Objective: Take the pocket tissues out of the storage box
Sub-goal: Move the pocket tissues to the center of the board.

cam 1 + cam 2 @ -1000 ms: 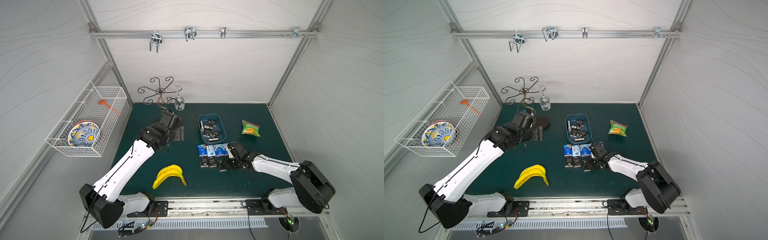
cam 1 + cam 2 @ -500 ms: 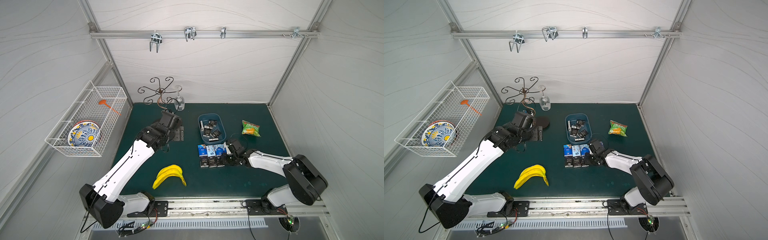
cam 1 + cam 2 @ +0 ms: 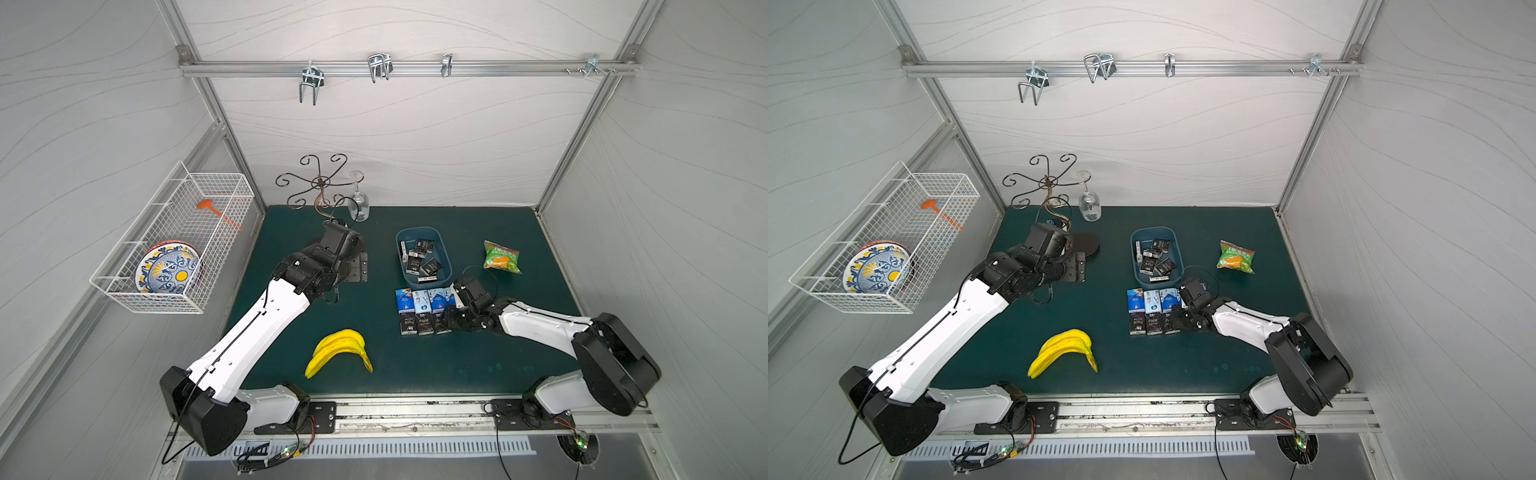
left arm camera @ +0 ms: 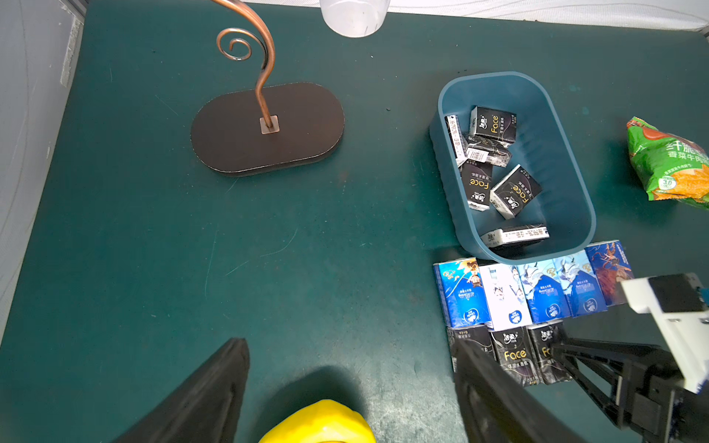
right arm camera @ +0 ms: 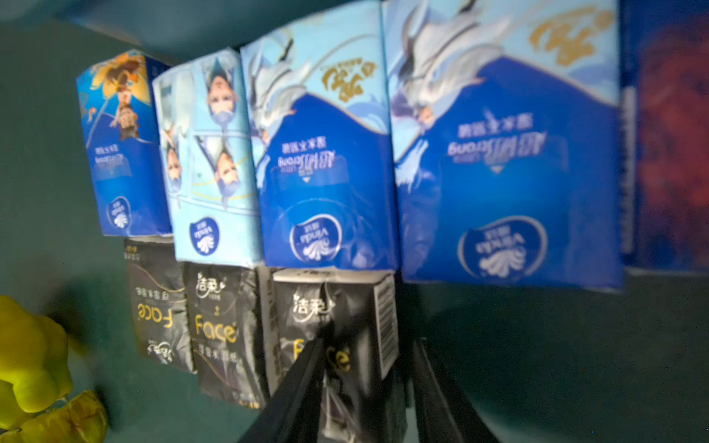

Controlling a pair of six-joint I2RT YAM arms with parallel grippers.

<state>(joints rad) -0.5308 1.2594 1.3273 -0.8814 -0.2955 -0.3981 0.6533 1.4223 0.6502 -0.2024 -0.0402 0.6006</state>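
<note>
The storage box [image 3: 444, 251] sits toward the back of the green counter [image 3: 415, 374]. About six black pocket tissues [image 4: 514, 191] lie jumbled inside it, one of them on edge against the near wall. Right up against the box's near rim, a row of five packets [image 3: 422, 300] lies flat on the counter: four blue-and-white, and a purple-blue one at the right arm's end. Touching those, nearer the front, are three black packets [image 3: 424, 325] side by side.

The right tool [image 5: 368, 341] is down at the end black packet [image 5: 337, 307], the one nearest that arm. Its fingers [image 5: 299, 391] straddle the packet, spread, with a sliver of counter showing between one finger and the packet's edge. The packet lies in line with its neighbours. The right arm's wrist housing hangs over the purple-blue end of the row and hides part of it in both top views.

The left tool [image 4: 349, 341] hovers over the counter beside the dark base of the curly wire glass stand [image 4: 307, 126], its fingers wide apart. A wine glass [image 3: 359, 203] hangs upside down from the stand. Bananas [image 3: 338, 351] lie near the front, a little apart from the black packets on the left arm's side. A green-orange snack bag [image 3: 501, 257] lies beyond the box on the right arm's side, apart from it. On the side wall a white wire basket [image 3: 216, 195] holds a patterned plate [image 3: 168, 270] and an orange utensil [image 3: 212, 210].
</note>
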